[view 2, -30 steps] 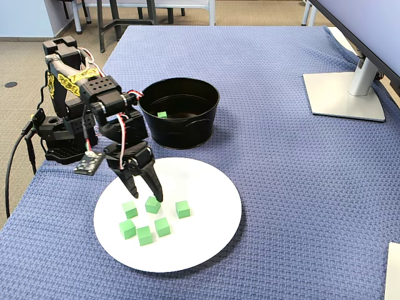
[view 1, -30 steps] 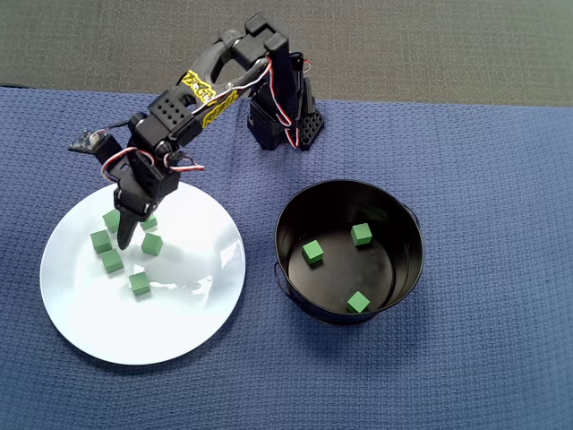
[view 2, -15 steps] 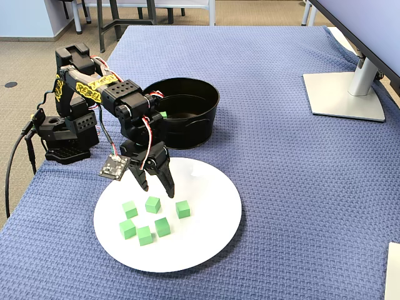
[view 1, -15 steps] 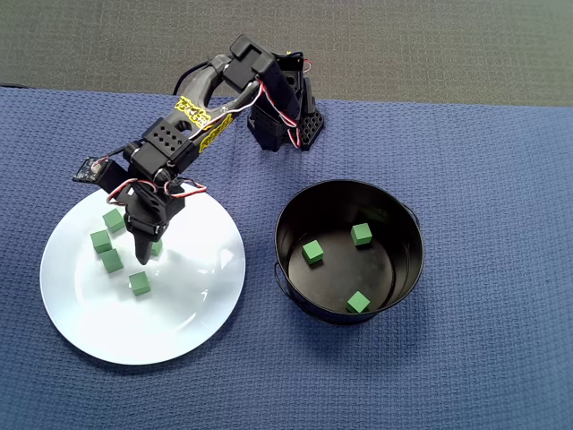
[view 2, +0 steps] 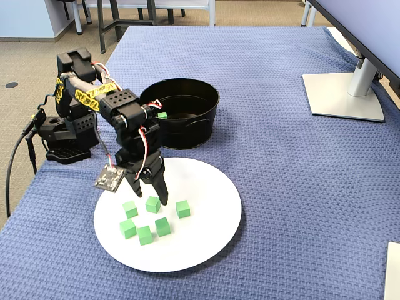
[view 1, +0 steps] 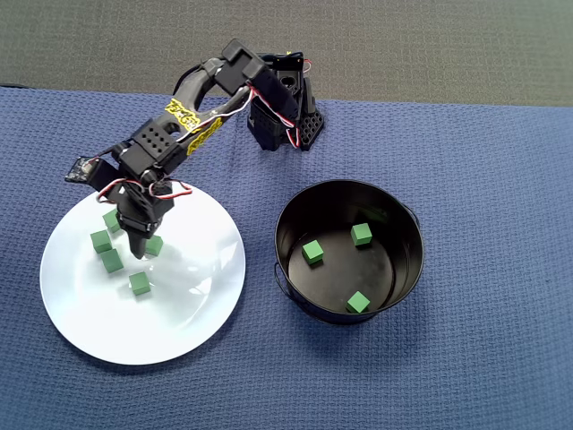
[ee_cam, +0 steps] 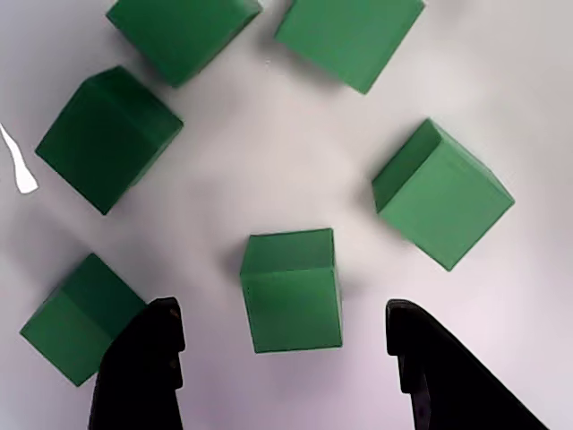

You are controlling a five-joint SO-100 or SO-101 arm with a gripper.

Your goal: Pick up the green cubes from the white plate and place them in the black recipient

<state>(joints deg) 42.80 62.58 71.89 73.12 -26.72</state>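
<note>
One cube [ee_cam: 292, 288] now sits between lowered jaws

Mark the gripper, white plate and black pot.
gripper [ee_cam: 282, 354]: wrist view, gap midway between fingertips.
white plate [view 1: 161, 331]: overhead view, bare surface near front rim.
black pot [view 2: 187, 134]: fixed view, outer front wall.

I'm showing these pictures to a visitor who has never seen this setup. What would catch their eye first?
Probably the bright green cubes scattered on the white plate at the near left of the fixed view, with the gripper hanging open right over them. In the wrist view its fingertips straddle one cube. Next, the black recipient on the right of the overhead view, holding three more cubes.
</note>
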